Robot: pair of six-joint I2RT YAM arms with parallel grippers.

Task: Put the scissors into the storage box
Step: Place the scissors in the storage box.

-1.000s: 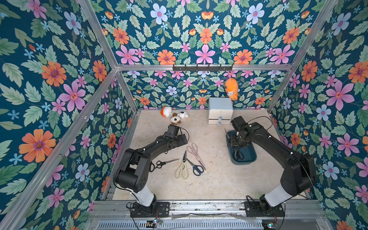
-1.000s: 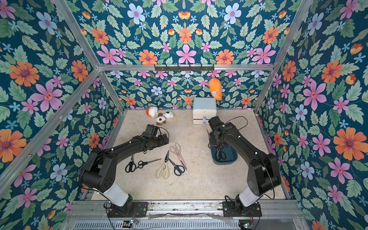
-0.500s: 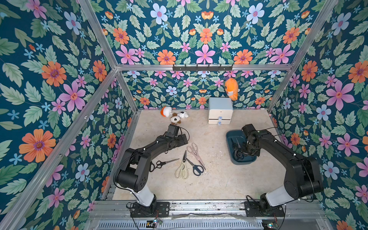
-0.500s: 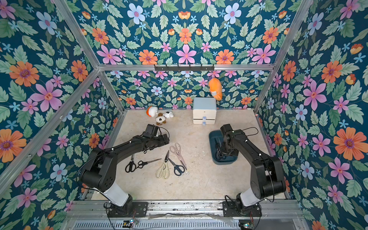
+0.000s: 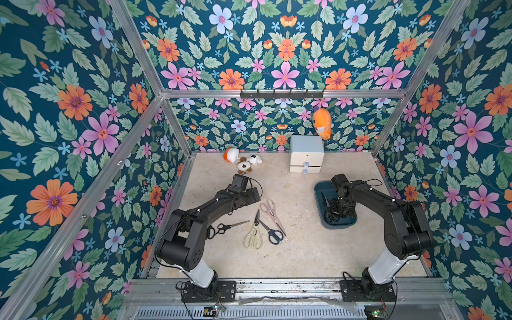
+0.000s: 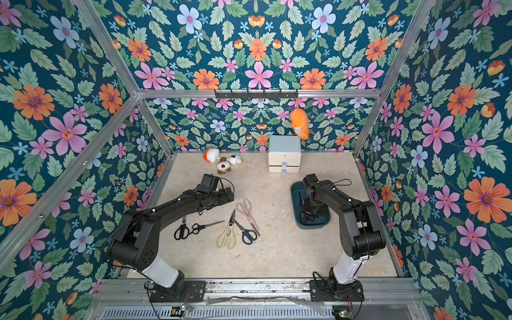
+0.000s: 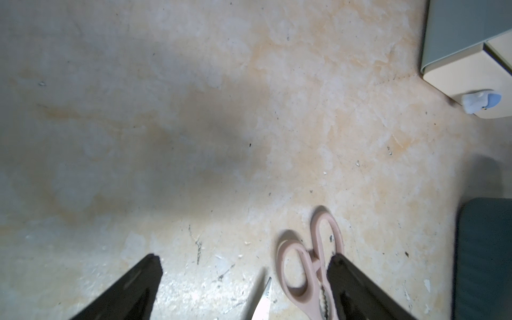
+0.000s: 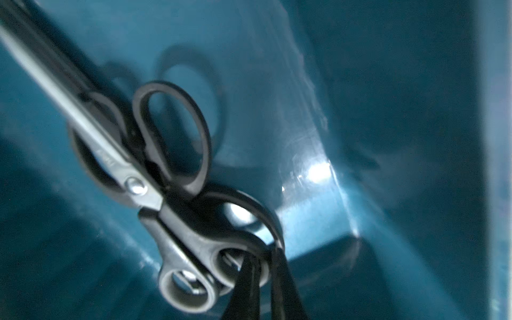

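**Right gripper down in the box, pinching black scissors**

The box (image 5: pixel 318 191), dark teal, sits by the right edge of the tabletop (image 5: pixel 304 257), towards the far side. Two black-handled pairs are inside it. The lower pair (image 8: pixel 171 133) lies on the floor of the box. The upper pair (image 8: pixel 194 243) lies across it, with its blade over the other's handles. The right gripper (image 8: pixel 266 257) reaches down into the box, its jaws closed tight on one handle ring of the upper pair.

Five more pairs lie out on the tabletop, around the middle and towards the left edge. The pink pair (image 5: pixel 273 214), the dark-blue pair (image 5: pixel 268 228) and the cream pair (image 5: pixel 255 228) are bunched together, touching or overlapping. To their left is a black pair (image 5: pixel 230 226), and another black pair (image 6: pixel 183 224) is partly under the left arm.

The left gripper (image 7: pixel 245 261) hangs over the pink pair's handles with its jaws spread wide.

A white cabinet (image 5: pixel 306 155) stands at the far edge. Small plush toys (image 5: pixel 243 163) lie towards the far left corner.
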